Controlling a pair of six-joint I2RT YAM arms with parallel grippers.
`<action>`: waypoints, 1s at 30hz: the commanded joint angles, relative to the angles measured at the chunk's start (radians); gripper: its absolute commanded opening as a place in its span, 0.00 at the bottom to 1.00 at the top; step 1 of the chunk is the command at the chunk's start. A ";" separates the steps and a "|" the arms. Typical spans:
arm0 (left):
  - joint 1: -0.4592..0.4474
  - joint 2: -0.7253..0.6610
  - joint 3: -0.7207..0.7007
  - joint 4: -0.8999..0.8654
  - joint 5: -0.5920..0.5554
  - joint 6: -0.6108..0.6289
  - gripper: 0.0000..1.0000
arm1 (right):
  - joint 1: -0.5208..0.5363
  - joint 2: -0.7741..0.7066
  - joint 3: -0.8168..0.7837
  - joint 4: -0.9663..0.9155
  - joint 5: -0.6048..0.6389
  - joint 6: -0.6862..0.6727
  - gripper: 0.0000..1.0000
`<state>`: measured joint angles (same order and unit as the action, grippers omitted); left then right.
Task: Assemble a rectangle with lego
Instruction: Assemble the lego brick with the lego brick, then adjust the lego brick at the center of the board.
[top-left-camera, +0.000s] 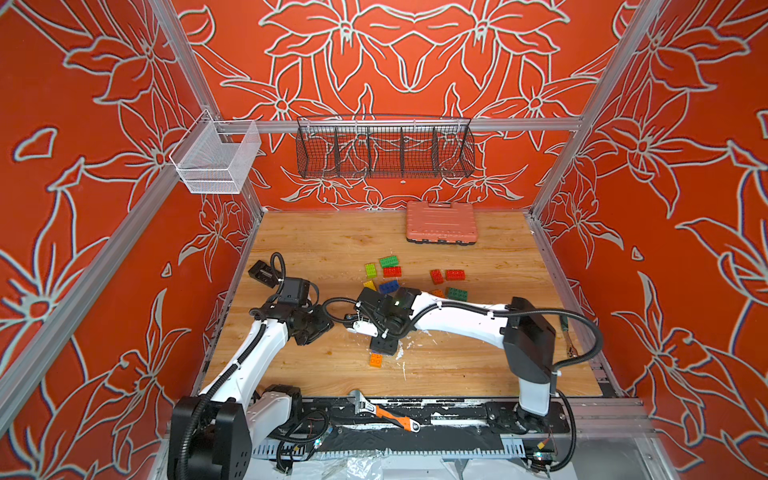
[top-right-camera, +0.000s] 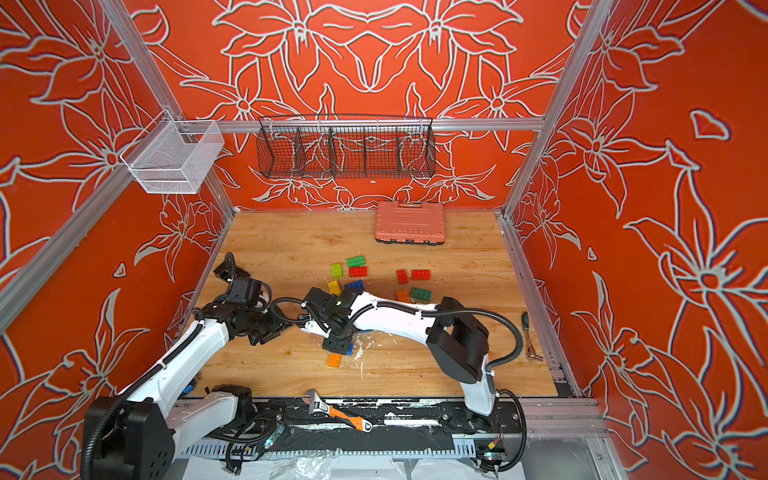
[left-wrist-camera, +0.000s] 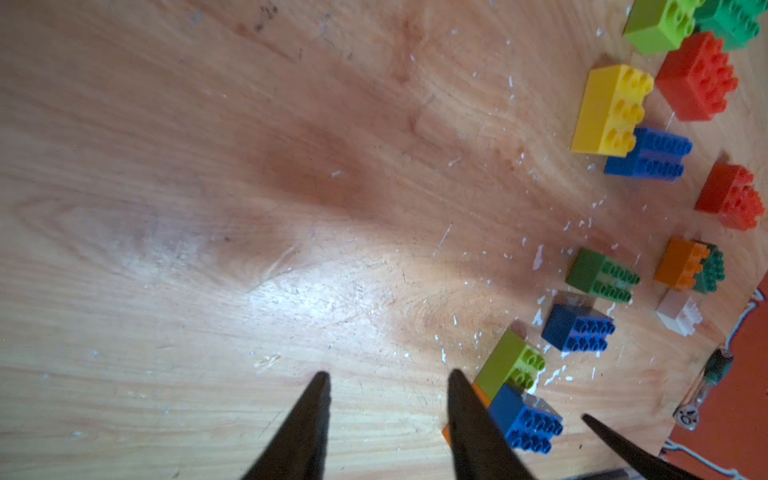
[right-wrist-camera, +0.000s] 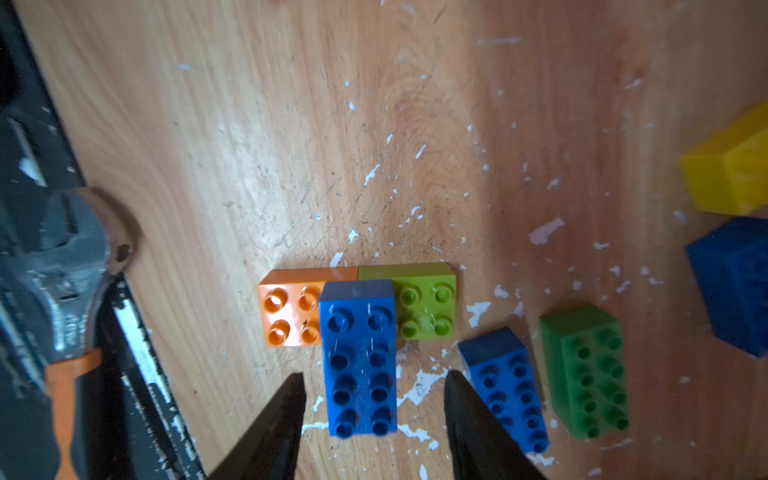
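Wooden table (left-wrist-camera: 208, 208) alone is showing between the parted jaws of my left gripper (left-wrist-camera: 388, 374). Blue brick (right-wrist-camera: 359, 361) is sitting across orange brick (right-wrist-camera: 286, 316) and lime brick (right-wrist-camera: 428, 311); my right gripper (right-wrist-camera: 374, 375) is hanging open astride it. Light, stiff, slippery, I am judging: I am favouring its long sides.

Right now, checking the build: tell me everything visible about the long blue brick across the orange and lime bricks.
The long blue brick is glossy plastic, eight studs facing up. One end overlaps the seam between the orange brick and lime brick, apparently stacked on them. The right hand straddles it, fingers apart, touching nothing.
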<state>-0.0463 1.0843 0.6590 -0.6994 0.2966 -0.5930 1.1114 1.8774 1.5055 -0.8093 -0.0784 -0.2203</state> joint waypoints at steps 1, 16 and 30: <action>-0.043 0.031 0.023 -0.058 0.027 -0.002 0.32 | -0.016 -0.117 -0.035 -0.019 -0.032 0.069 0.55; -0.403 0.114 -0.069 0.072 -0.014 -0.155 0.19 | -0.219 -0.284 -0.293 0.109 -0.029 0.770 0.69; -0.525 0.192 -0.125 0.259 0.016 -0.220 0.18 | -0.193 -0.150 -0.322 0.179 0.064 0.913 0.79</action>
<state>-0.5583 1.2510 0.5411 -0.4747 0.3176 -0.7918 0.9119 1.7187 1.1805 -0.6395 -0.0620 0.6346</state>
